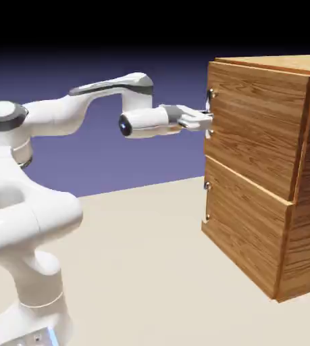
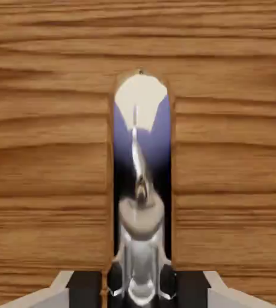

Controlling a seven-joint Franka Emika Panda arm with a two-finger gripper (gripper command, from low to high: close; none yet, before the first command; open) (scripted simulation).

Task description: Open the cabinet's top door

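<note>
1. We see the cabinet (image 1: 272, 169) standing on the table (image 1: 144, 270) at the exterior view's right, its front face turned toward the arm, its right side cut off by the frame edge.
2. The top door (image 1: 259, 128) is the upper panel; it sits flush with the cabinet front, with no gap showing. Its grain runs roughly level across the panel.
3. The handle (image 1: 210, 108) is a silver bar at the door's edge nearest the arm, long axis vertical. In the exterior view only its upper end shows plainly; the rest sits behind the gripper (image 1: 204, 120).
4. The gripper reaches level, pointing straight at the door front.
5. In the hand view the handle (image 2: 141, 180) fills the middle as a mirror-like bar running up the picture between the two fingers (image 2: 83, 287), wood on either side. The gripper is pinching the handle.
6. The lower door (image 1: 248, 226) has a small handle (image 1: 207, 201) at the same edge, too small to make out.
</note>
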